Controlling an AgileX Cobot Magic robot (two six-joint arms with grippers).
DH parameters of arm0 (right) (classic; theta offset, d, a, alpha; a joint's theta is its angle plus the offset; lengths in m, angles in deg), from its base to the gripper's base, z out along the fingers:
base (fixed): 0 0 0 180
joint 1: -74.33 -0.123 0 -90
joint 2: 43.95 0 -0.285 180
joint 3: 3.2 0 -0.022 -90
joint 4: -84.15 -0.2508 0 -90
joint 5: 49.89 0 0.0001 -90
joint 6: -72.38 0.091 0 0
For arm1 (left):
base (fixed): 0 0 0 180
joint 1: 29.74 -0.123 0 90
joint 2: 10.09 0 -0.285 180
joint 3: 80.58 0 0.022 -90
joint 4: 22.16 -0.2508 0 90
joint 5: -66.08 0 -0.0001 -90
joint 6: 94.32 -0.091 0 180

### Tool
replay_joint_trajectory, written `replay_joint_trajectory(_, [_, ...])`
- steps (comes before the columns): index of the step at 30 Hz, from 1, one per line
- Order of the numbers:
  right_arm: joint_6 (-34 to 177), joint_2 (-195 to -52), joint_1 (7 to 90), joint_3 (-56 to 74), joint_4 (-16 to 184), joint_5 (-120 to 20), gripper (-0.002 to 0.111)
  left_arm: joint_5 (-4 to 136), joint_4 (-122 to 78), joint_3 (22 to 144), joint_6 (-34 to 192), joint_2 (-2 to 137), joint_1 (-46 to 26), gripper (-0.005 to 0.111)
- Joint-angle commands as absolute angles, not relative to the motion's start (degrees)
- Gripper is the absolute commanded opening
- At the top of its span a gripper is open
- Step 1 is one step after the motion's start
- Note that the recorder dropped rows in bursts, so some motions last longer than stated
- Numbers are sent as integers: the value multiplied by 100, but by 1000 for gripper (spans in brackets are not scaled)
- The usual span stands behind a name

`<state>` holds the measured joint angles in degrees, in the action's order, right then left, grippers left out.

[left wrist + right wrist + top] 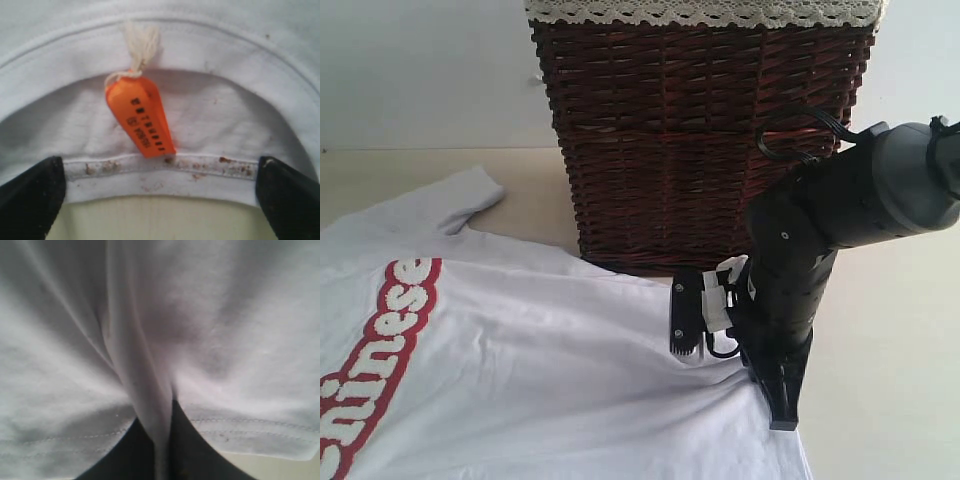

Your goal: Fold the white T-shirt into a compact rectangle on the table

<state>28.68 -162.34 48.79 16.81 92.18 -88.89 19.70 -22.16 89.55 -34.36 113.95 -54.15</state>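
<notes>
Black right gripper (157,440), clamped on a pinched ridge of the white cotton short-sleeved T-shirt (550,370), spread largely flat at seven o'clock on the pale cream table (890,380) before the twelve-o'clock brown wicker basket (700,130); left gripper (160,200) wide apart, empty, at collar (160,60); folding apparently barely begun.

Exterior view: white T-shirt (550,370) cropped at left and bottom edges, red lettering (380,340) cut off with it. The basket (700,130) is cropped up top. Print on the orange tag (142,117) is too blurred to read. Tips of right pincer (162,460) are buried in a shirt fold, soft focus. Only finger corners of left pincer (160,200) are in frame.
</notes>
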Motion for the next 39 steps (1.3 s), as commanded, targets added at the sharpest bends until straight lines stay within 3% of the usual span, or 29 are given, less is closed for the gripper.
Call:
replay_joint_trajectory(1, [2903,-16357,4900,1764,9063,-8571,0,2012,-2138,8883,-3387,11631,-5423,105])
replay_joint_trajectory(31, [2903,-16357,4900,1764,9063,-8502,0,2597,-2122,8883,-2951,11972,-5423,105])
replay_joint_trajectory(33, [2903,-16357,4900,1764,9063,-8452,0,2657,-2145,8883,-2951,11977,-5423,98])
replay_joint_trajectory(36, [2892,-16357,4900,1764,9063,-8440,0,2729,-2145,8883,-2777,11977,-5423,52])
replay_joint_trajectory(38, [2892,-16357,4900,1764,9063,-8440,0,2729,-2145,8883,-2117,11977,-5423,6])
replay_joint_trajectory(39, [2892,-16357,4900,1764,9063,-8440,0,2729,-2170,8883,-1953,11977,-5423,1])
